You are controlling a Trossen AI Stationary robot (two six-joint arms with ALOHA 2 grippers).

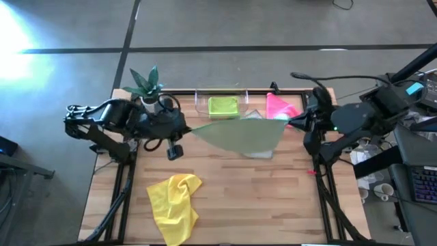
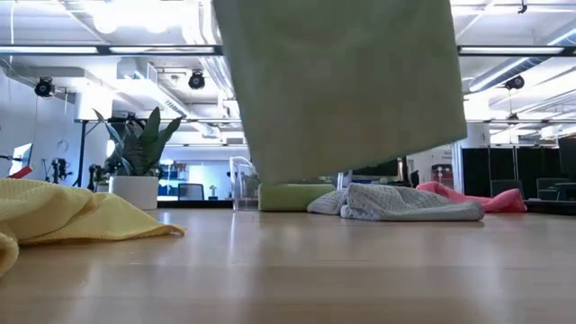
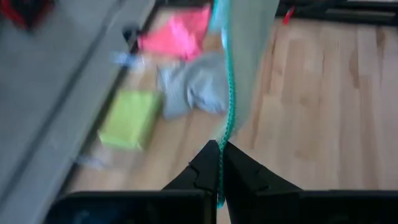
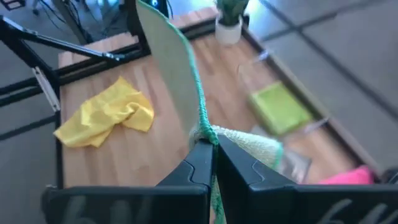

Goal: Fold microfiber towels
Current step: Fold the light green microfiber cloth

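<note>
The pale sage green towel (image 1: 240, 134) is stretched between my two grippers above the table's far half and hangs as a sheet (image 2: 342, 81). My left gripper (image 1: 188, 128) is shut on its left end, my right gripper (image 1: 289, 123) on its right end. A grey towel (image 2: 396, 202) lies crumpled on the table under it. The pink towel (image 1: 280, 107) lies at the far right. A lime green towel (image 1: 223, 106) lies folded in the clear tray. The yellow towel (image 1: 174, 205) lies crumpled at the near left. My left gripper pinches the sage towel's stitched green edge (image 3: 227, 127) between its two shut fingers, slanting down from the table's left. The cloth runs away from the fingers toward the other arm, lifted clear of the table. My right gripper pinches the same stitched edge (image 4: 201, 121) at the towel's other end, slanting down from the right. A small flap of cloth (image 4: 252, 144) bunches beside the fingers. The edge between the two grippers is drawn fairly straight, and the rest hangs below.
A clear plastic tray (image 1: 202, 102) stands at the far edge, middle. A potted plant (image 1: 146, 85) stands at the far left corner. Bare wood (image 1: 273, 198) shows across the near right of the table.
</note>
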